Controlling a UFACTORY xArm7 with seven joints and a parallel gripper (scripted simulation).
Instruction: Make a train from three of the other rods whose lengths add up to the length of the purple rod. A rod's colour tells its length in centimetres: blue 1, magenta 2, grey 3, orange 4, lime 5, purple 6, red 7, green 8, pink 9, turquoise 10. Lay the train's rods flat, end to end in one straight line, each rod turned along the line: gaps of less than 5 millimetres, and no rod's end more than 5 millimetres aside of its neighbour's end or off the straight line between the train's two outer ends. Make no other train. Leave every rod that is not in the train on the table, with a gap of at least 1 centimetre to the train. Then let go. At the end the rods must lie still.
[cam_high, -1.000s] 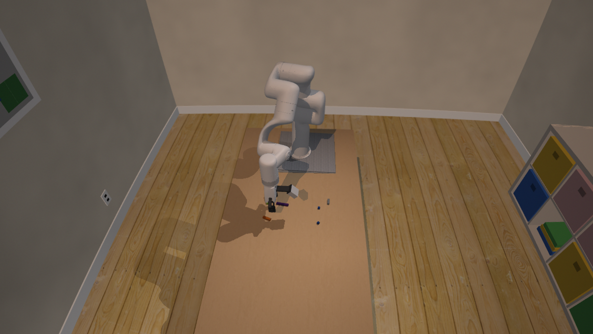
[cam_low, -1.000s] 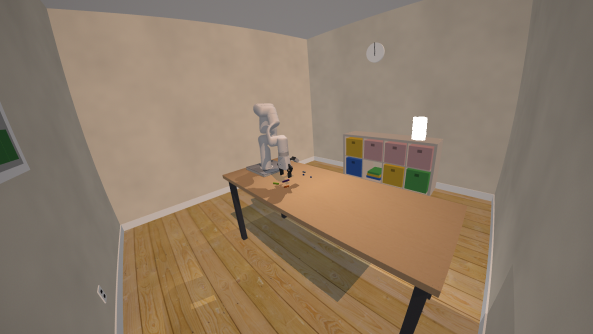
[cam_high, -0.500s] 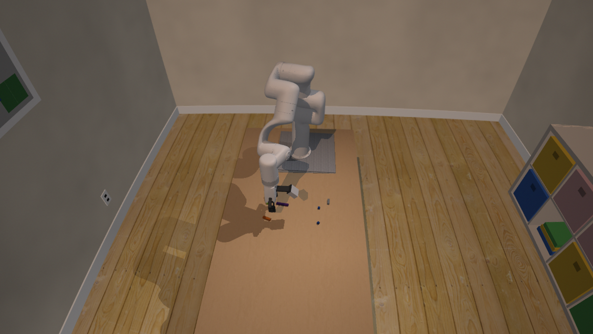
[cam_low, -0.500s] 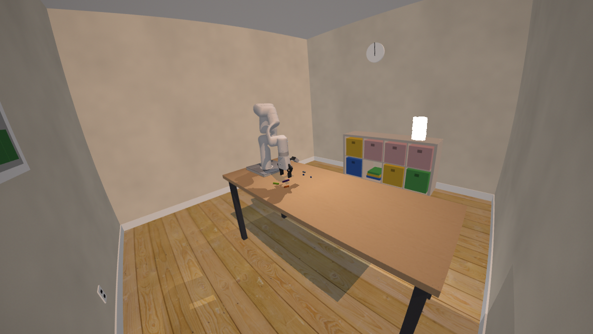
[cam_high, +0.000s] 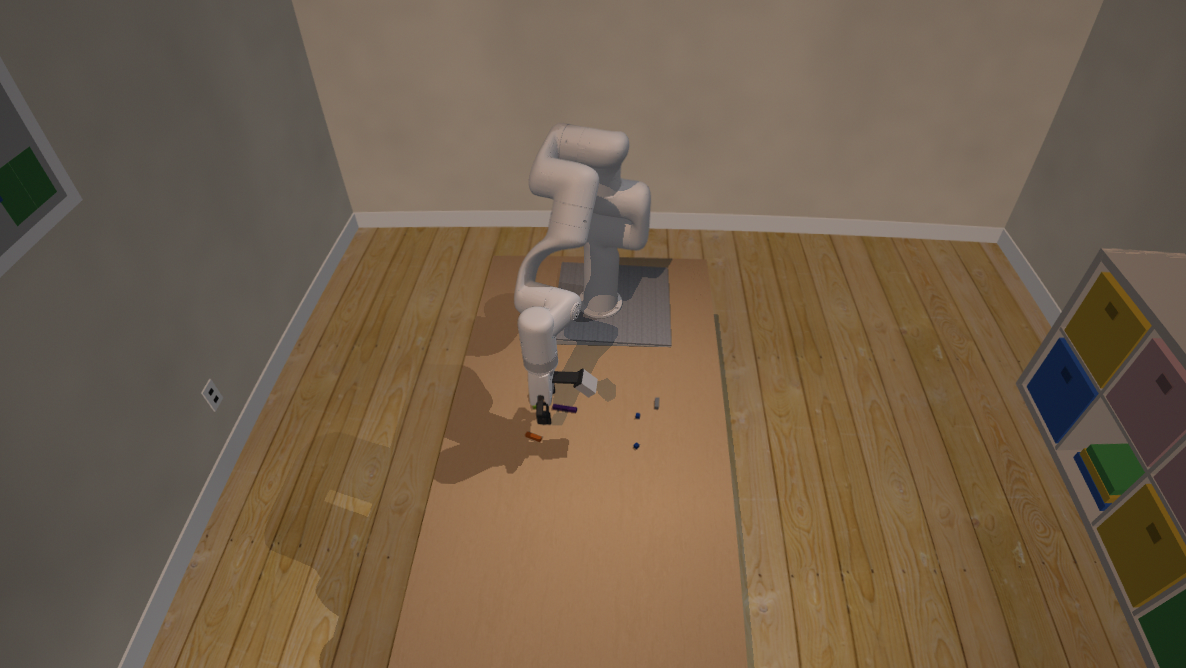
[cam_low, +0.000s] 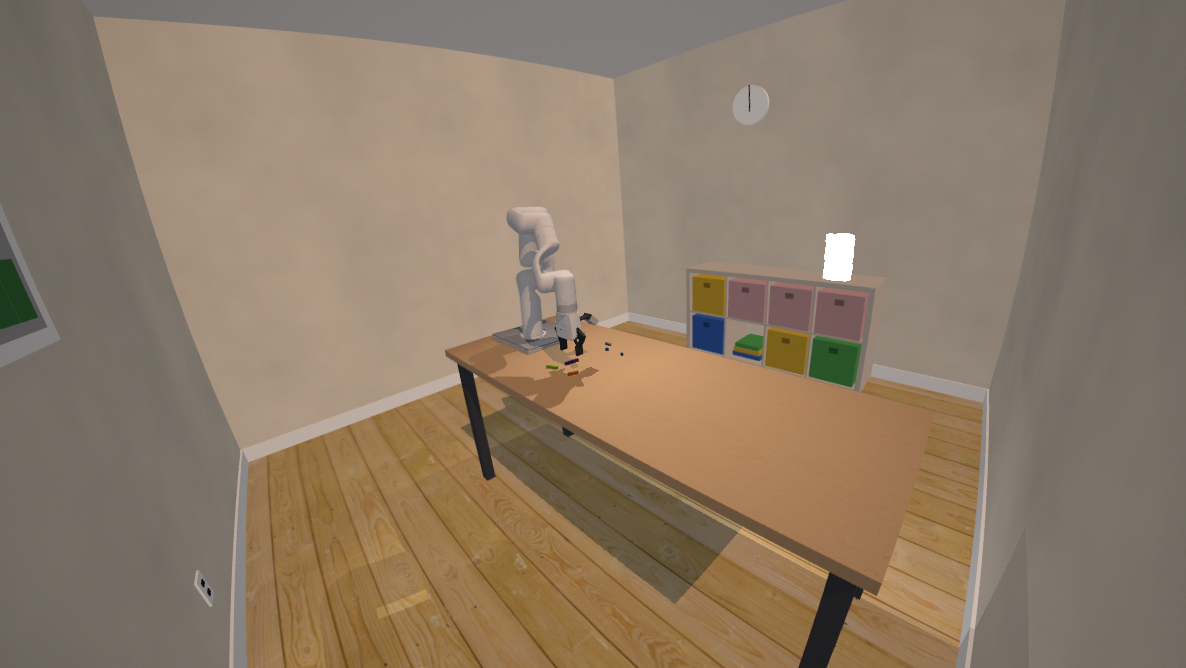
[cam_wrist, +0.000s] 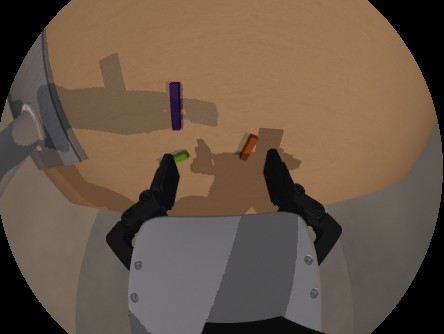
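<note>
My gripper (cam_high: 542, 412) (cam_low: 571, 346) (cam_wrist: 220, 162) is open and empty above the table. In the wrist view, the orange rod (cam_high: 533, 436) (cam_low: 572, 372) (cam_wrist: 248, 147) lies slanted beyond the fingertips, nearer the right finger. The lime rod (cam_low: 551, 366) (cam_wrist: 181, 156) is partly hidden by the left finger. The purple rod (cam_high: 565, 408) (cam_low: 571, 361) (cam_wrist: 175, 106) lies farther off. One blue rod (cam_high: 637, 415) (cam_low: 606, 349) lies near the grey rod (cam_high: 656, 403) (cam_low: 607, 343); another blue rod (cam_high: 635, 446) (cam_low: 621, 354) lies apart from them. No rods touch.
The table (cam_high: 572, 572) (cam_low: 746, 431) bears the rods and the arm. The arm's base stands on a grey plate (cam_high: 655, 327) behind the rods. The camera housing (cam_high: 587, 382) sticks out beside the wrist near the purple rod in the top view. Arm shadows fall around the orange and lime rods.
</note>
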